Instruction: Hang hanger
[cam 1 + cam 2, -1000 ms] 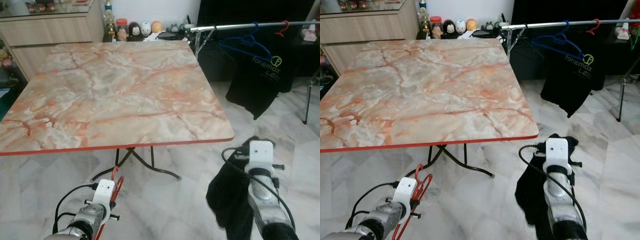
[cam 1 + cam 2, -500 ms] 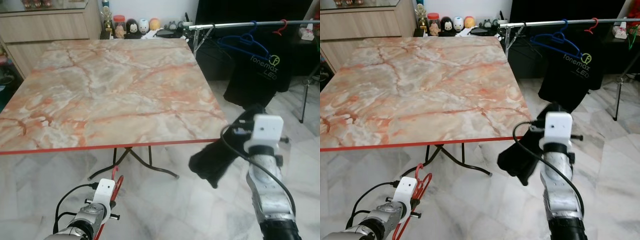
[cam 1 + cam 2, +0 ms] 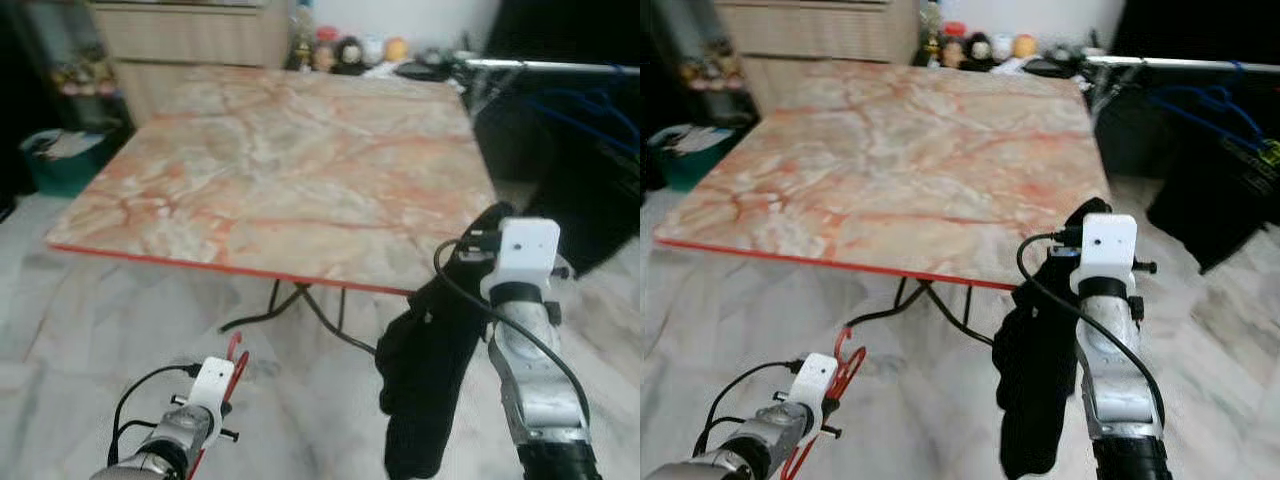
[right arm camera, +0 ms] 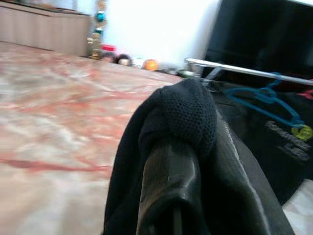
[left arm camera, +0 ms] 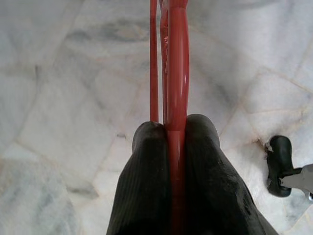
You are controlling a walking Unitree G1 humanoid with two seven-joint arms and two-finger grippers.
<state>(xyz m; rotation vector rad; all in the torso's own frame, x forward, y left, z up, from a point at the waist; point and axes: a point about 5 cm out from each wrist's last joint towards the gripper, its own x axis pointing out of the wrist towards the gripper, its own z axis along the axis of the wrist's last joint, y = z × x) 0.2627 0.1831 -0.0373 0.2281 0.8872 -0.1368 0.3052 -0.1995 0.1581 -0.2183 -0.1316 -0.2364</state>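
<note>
The red hanger runs lengthwise straight out from the left gripper, its jaws clamped on it, at about table-top height above the marble floor. The right gripper holds a black garment, jaws pinched on it, beside the marbled surface. The right wrist view shows a blue hanger on a rail.

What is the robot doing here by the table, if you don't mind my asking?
The robot stands at the near edge of a marble-patterned table, carrying one thing in each arm. The left gripper is shut on a red hanger, held at about table-top height over the floor. The right gripper is shut on a black garment that dangles beside the table's near right corner. Behind the table on the right, a rail holds a blue hanger and a black shirt. The red hanger is not yet hung.
</note>
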